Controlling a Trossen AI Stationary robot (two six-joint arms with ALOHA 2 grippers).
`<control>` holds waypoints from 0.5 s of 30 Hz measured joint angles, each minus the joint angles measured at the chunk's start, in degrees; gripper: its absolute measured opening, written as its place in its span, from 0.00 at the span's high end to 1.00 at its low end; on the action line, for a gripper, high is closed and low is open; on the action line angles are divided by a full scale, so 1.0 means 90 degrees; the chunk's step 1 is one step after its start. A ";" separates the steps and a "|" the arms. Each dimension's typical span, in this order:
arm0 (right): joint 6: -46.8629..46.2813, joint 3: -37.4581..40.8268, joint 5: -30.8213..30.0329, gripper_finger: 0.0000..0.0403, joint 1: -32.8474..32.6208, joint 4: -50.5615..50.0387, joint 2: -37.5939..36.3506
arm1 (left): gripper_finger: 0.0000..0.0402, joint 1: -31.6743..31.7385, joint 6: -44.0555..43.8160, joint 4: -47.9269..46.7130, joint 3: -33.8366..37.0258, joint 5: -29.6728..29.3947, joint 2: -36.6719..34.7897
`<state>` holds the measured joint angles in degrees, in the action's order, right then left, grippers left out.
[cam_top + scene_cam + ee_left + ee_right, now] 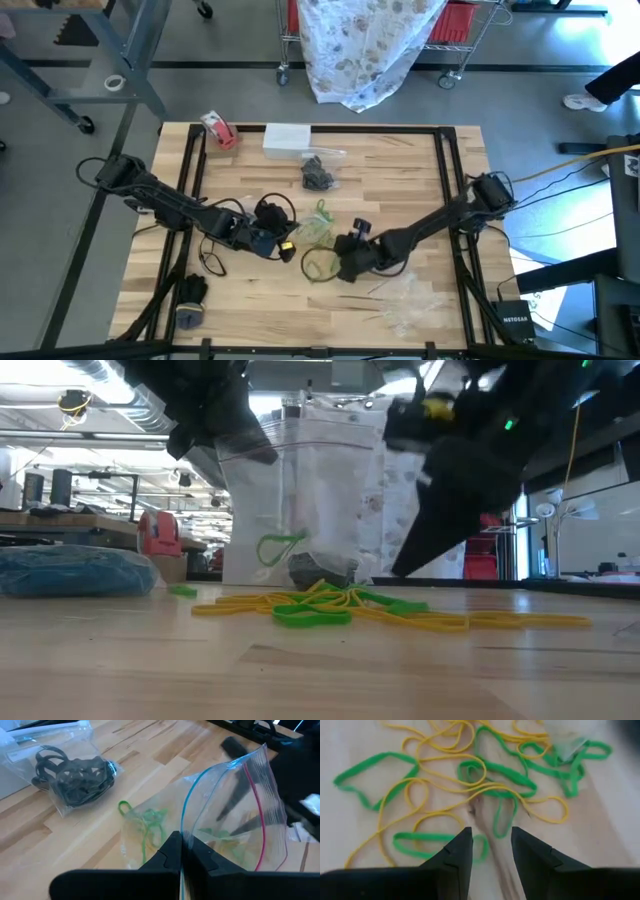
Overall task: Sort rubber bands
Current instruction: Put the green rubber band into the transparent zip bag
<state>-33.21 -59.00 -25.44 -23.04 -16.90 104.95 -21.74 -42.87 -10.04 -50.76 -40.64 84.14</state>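
- Presently, the left arm reaches from the worktop's (400, 150) left edge toward the centre, forearm low and angled inward; the left gripper (283, 246) sits just left of the loose band pile.
- Left gripper (181, 851) fingers are pressed together, pinching the rim of a clear zip bag (235, 815), which stands open and upright with a blue and a pink seal line along its mouth. Green bands (150, 822) show through the plastic near the bag's base.
- A second clear bag (75, 775) holding black bands lies flat farther back on the worktop, well apart from the held bag.
- A blue heap (75, 572) rests at the near left of the worktop in the low view.
- Loose rubber bands (330, 605), green and yellow, lie tangled in one flat pile at the worktop's centre front, beside the held bag (300, 490).
- The right arm comes in from the right edge, elbow raised, wrist tipped down; the right gripper (345, 262) is directly over the pile.
- Right gripper (490, 847) fingers are spread apart and empty, straddling a green loop (502, 815); yellow strands (435, 780) cross beneath and around it.
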 joint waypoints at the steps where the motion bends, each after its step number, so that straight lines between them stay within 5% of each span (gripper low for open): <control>1: 0.0000 0.0155 0.0072 0.68 0.0073 0.0318 0.0000 | 1.00 0.0001 0.0002 -0.0001 0.0000 0.0000 0.0000; 9: 0.0378 0.0815 0.0470 0.68 0.0497 0.1855 0.0081 | 1.00 0.0001 0.0210 -0.0001 -0.0001 0.0000 0.0000; 15: 0.0505 0.0847 -0.0061 0.68 0.0485 0.1975 0.0428 | 1.00 0.0001 0.0356 0.0017 0.0000 0.0103 0.0000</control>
<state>-28.67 -51.37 -26.00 -18.68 0.88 108.79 -21.74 -39.67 -9.89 -50.76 -39.72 84.14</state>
